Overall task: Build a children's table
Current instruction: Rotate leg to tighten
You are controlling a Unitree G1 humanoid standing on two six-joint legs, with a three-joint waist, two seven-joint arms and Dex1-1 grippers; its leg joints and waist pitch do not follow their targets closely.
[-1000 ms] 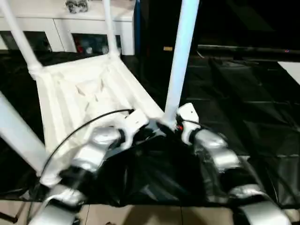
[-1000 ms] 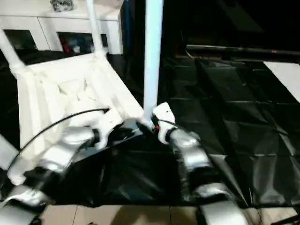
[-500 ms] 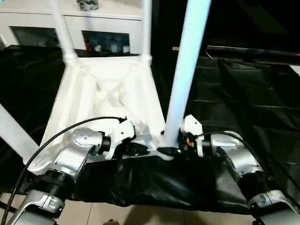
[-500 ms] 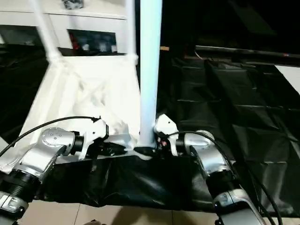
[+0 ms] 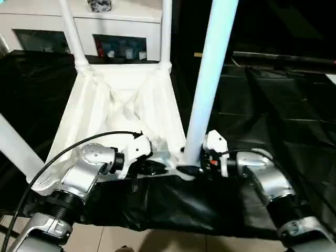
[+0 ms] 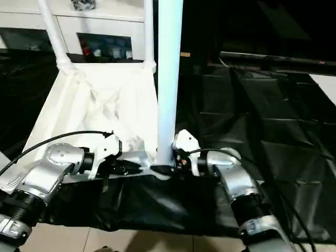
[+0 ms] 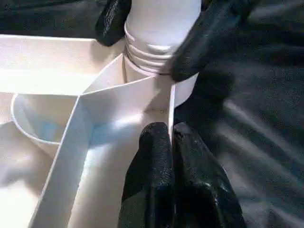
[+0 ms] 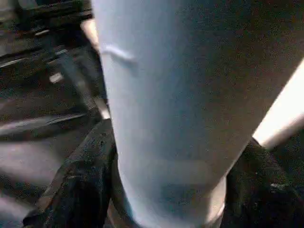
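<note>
The children's table lies upside down on black sheeting, its white ribbed top (image 5: 121,105) facing up. Two legs (image 5: 71,31) stand in the far corner sockets and one (image 5: 16,147) at the near left. A thick white leg (image 5: 210,79) stands in the near right socket. My right gripper (image 5: 197,167) is shut on that leg's base, one black finger (image 8: 80,190) on each side of it. My left gripper (image 7: 170,135) is shut on the top's thin rim wall right beside that socket (image 7: 152,71). The right gripper's fingers (image 7: 209,38) hug the leg just above the socket.
A white cabinet (image 5: 121,23) with glass doors stands behind the table. Crinkled black sheeting (image 5: 278,105) covers the floor to the right and under my arms. Pale floor (image 5: 157,242) shows at the near edge. A black cable (image 5: 79,149) arcs over my left forearm.
The camera has swung to face the table squarely. My right gripper's fingers have drawn in around the leg's base. My left gripper stays pinched on the rim.
</note>
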